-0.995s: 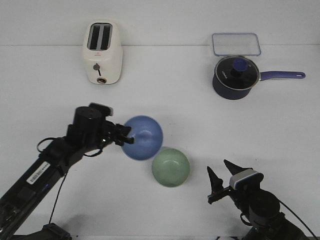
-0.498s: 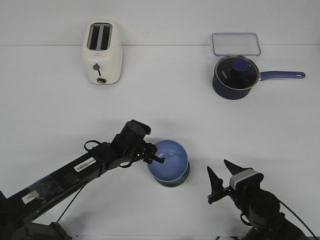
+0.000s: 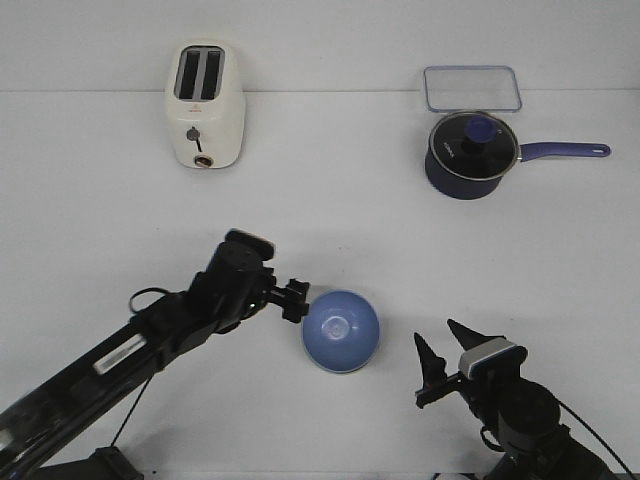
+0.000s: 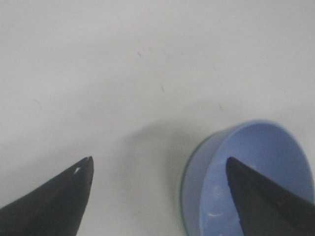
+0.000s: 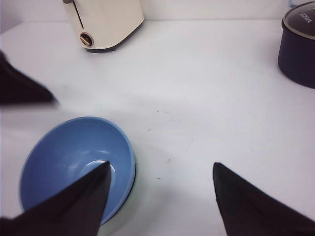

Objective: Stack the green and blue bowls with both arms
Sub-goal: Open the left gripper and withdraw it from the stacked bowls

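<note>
The periwinkle blue bowl (image 3: 341, 331) sits upright nested in the pale green bowl, which is almost hidden. Only a thin green rim (image 4: 182, 196) shows beside the blue bowl (image 4: 256, 147) in the left wrist view. My left gripper (image 3: 295, 298) is open and empty, just left of the stack. In its own view (image 4: 158, 162) one finger overlaps the blue bowl and the other is over bare table. My right gripper (image 3: 437, 335) is open and empty, right of the stack and nearer me. The right wrist view (image 5: 161, 167) shows the blue bowl (image 5: 69, 152) by one finger.
A cream toaster (image 3: 205, 105) stands at the back left. A dark navy saucepan (image 3: 470, 155) with a glass lid and a clear rectangular container (image 3: 472, 88) are at the back right. The toaster (image 5: 106, 22) and saucepan (image 5: 298, 44) also show in the right wrist view.
My left gripper carried the blue bowl right and down into the green bowl, let it go and drew back to the left. The right arm has not moved.
</note>
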Available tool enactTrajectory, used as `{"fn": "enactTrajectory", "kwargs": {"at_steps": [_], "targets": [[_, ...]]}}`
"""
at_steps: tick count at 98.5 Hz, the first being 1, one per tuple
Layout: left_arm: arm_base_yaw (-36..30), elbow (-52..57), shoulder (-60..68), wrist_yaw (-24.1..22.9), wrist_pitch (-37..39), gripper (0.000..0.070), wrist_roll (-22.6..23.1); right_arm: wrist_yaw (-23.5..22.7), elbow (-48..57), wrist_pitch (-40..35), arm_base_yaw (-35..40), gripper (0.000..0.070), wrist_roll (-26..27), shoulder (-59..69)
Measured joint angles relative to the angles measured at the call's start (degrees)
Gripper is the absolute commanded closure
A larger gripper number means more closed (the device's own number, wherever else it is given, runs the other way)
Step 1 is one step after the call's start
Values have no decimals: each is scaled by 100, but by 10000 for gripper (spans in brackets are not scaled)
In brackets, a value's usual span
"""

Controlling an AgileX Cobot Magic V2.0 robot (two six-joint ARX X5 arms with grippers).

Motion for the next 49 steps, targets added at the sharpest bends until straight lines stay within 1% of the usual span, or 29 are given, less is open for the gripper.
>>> {"fn": "enactTrajectory", "kwargs": {"at_steps": [10, 15, 24, 29, 36, 42, 46, 48, 49], "targets": [[-2, -72, -1027, -739, -92, 197, 166, 0, 0, 2, 0, 292, 0, 0], [-2, -278, -1569, -988, -9, 197, 201, 0, 0, 0, 0, 292, 2, 0], [-2, -968, -2461, -1237, 166, 197, 201, 0, 0, 0, 0, 291, 0, 0], [-2, -1473, -2918, -1403, 234, 197, 120, 0, 0, 0, 0, 292, 0, 0], [-2, -2135, -3458, -1580, 256, 198, -87, -4, 0, 0, 0, 292, 0, 0], [-2, -2618, -3803, -1620, 260, 202, -306, -4, 0, 0, 0, 293, 0, 0], [-2, -2892, -3978, -1624, 273, 230, -402, -4, 0, 0, 0, 307, 0, 0], [-2, -3005, -4052, -1626, 273, 280, -450, -4, 0, 0, 0, 342, 0, 0], [-2, -3060, -4087, -1626, 271, 317, -470, -4, 0, 0, 0, 371, 0, 0]]}}
